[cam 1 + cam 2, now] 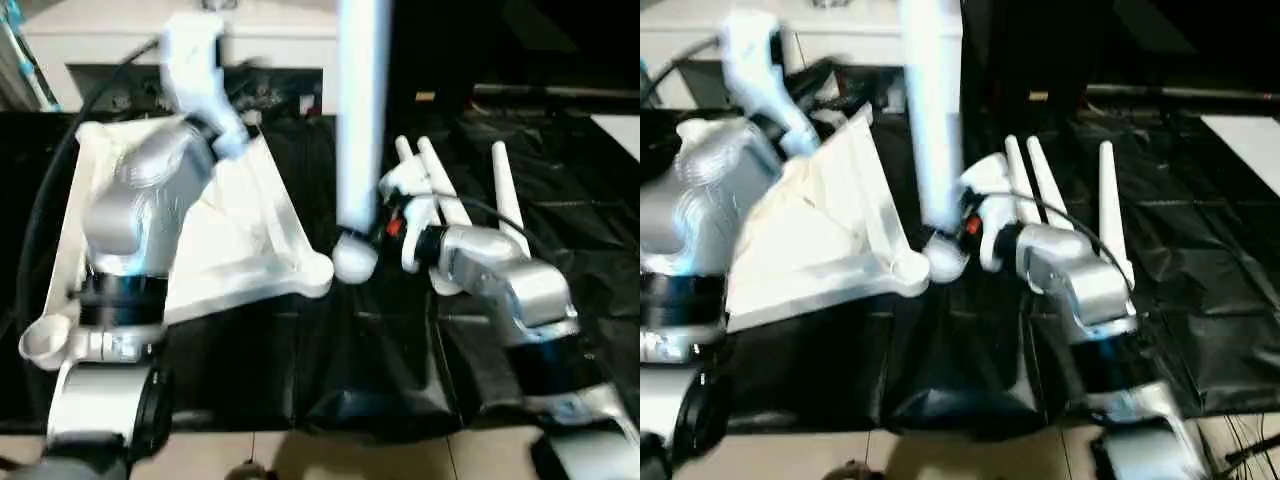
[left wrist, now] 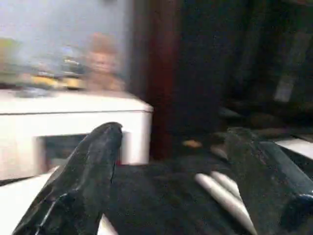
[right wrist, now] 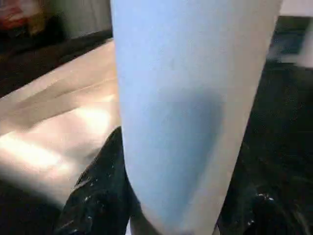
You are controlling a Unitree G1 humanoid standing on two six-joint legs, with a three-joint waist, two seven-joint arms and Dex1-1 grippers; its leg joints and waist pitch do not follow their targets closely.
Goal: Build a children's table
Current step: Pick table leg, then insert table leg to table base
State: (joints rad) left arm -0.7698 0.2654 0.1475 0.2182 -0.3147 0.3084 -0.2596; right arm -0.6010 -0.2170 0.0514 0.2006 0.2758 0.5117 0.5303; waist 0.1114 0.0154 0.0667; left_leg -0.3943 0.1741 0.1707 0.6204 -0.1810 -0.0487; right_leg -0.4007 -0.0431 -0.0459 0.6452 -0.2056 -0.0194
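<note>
The children's table top lies upside down on the black sheet, under my left forearm. One white leg stands upright, its rounded lower end right beside the top's near right corner socket; whether it sits in the socket I cannot tell. My right gripper is shut on this leg low down, a black finger on each side. Three more legs lie on the sheet behind my right arm. My left gripper hangs open above the top's far side with nothing between its fingers.
A white cabinet stands behind the big table. The black sheet is crumpled to the right. A black cable runs along my left arm. Light floor tiles show past the table's front edge.
</note>
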